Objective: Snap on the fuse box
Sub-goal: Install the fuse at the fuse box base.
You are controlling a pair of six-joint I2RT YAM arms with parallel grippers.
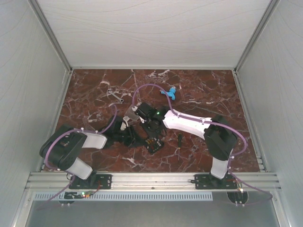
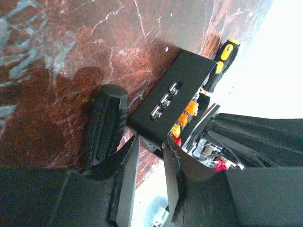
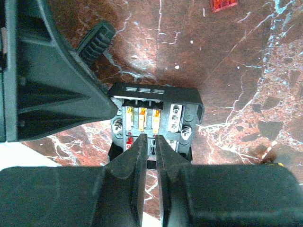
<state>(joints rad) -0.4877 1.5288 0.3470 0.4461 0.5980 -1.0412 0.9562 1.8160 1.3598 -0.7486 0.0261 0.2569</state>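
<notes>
The fuse box [image 3: 156, 113] is a small black square tray with orange and red fuses in rows, and it rests on the marble at mid-table [image 1: 153, 144]. In the left wrist view it [image 2: 173, 92] stands tilted, one slotted side showing. My left gripper [image 2: 151, 140] is shut on its near corner, a finger [image 2: 125, 179] on each side. My right gripper [image 3: 150, 138] hovers just above the fuses. A narrow gap parts its fingers [image 3: 135, 161], and nothing is between them.
A black ribbed screwdriver handle [image 2: 106, 120] lies close beside the box. A yellow-and-black screwdriver [image 2: 222, 64] lies on its other side [image 1: 180, 140]. A blue plastic piece [image 1: 171, 92] and a metal wrench [image 1: 115, 96] lie farther back. A small red piece [image 3: 222, 4] lies on the marble.
</notes>
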